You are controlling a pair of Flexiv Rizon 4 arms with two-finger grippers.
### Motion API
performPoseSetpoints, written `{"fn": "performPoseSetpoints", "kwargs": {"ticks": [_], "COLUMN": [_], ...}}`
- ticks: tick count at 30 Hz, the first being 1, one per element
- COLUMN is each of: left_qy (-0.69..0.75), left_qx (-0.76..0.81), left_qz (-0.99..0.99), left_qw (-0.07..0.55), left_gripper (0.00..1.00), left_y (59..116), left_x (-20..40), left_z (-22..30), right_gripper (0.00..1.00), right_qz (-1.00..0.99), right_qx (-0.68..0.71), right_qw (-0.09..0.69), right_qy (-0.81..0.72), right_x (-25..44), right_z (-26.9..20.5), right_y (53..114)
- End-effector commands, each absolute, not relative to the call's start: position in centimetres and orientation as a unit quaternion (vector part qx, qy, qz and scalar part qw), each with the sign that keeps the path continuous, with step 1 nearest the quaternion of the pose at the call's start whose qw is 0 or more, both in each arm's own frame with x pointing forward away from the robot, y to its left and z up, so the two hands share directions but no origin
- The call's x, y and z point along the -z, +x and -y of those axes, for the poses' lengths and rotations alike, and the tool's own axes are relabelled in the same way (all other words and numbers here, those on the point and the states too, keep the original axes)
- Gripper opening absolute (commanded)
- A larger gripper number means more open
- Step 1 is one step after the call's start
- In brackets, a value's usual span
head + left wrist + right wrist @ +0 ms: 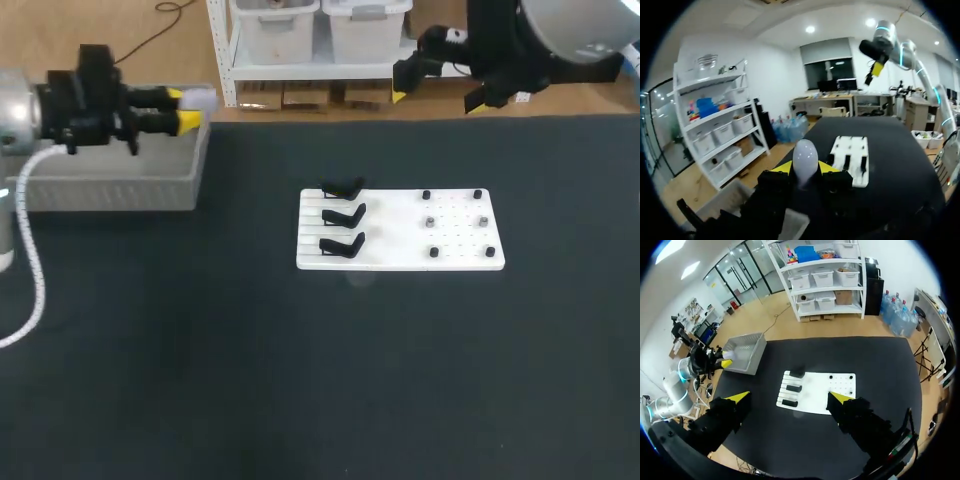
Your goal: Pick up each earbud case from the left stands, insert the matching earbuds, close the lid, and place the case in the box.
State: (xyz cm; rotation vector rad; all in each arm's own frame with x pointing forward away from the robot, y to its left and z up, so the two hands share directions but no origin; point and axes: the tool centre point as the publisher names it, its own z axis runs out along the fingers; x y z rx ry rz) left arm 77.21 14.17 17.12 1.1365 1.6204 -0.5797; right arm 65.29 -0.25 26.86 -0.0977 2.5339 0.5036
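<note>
One dark tabletop [300, 380] carries it all: the grey box [110, 188] at its far left, then the white board [400, 258] in the middle, whose three black stands [342, 214] all look bare. Smallest is the pale earbud case [201, 98]. It is pinched between both yellow tips of the left gripper [181, 110], which are parted only as wide as the case. It hangs above the box's right-hand end, close to the rim. That is the danger. Let go here, the rounded case might strike the wall's edge and roll out onto the tabletop, or its lid could pop on landing; I cannot tell whether the lid is fully shut. The left arm reaches in level, fingers pointing toward the board's side. The right arm hangs high over the far edge, well apart, its right gripper [435, 100] spread wide and empty.
</note>
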Motion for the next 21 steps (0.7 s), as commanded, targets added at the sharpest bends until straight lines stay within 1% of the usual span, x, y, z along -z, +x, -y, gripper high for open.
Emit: {"fn": "performPoseSetpoints", "kwargs": {"ticks": [1,16,21], "left_qy": [0.422,0.379,0.375], "left_qx": [0.147,0.105,0.105], "left_qz": [-0.717,-0.761,-0.766], "left_qw": [0.534,0.516,0.511], "left_gripper": [0.0,0.0,0.0], "left_y": [77.2,84.4,86.3], "left_x": [-17.2,-11.3,-10.4], "left_z": [-17.7,-27.8,-29.4], "right_gripper": [1.0,1.0,1.0], "right_qz": [-0.935,-0.935,-0.935], "right_qx": [-0.187,-0.187,-0.187], "right_qw": [0.301,0.301,0.301], "right_qy": [-0.03,-0.03,-0.03], "right_x": [-26.7,-26.7,-26.7], "right_z": [0.3,0.3,0.3], "right_y": [65.0,65.0,65.0]}}
